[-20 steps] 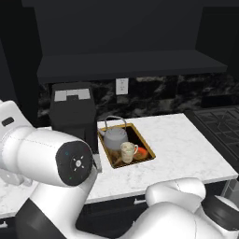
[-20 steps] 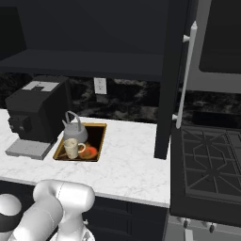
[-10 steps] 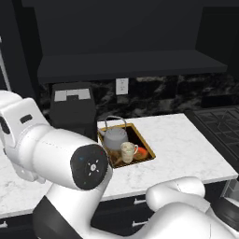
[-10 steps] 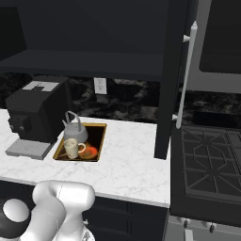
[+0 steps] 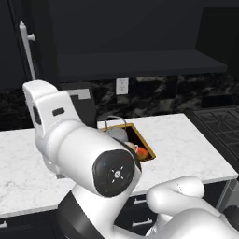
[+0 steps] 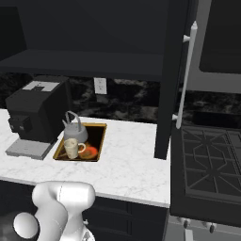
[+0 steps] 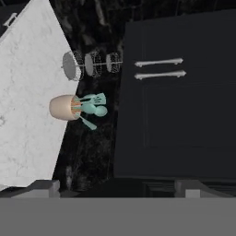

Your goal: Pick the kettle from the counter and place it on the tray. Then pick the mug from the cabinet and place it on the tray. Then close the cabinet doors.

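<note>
White marble surface (image 6: 127, 160) carries, from left to right in the right base view, a black coffee machine (image 6: 35, 115), then the gold-rimmed tray (image 6: 96, 142) just beside it. On the tray the grey kettle (image 6: 75, 132) stands at the back with the cream mug (image 6: 72, 148) in front, close against it. Right of them a cabinet door (image 6: 174, 75) stands open with its long silver handle (image 6: 186, 75), above a black stove (image 6: 209, 169). The gripper (image 7: 117, 185) has its jaws spread wide, holding nothing, and faces a utensil holder (image 7: 64, 107) on marble.
</note>
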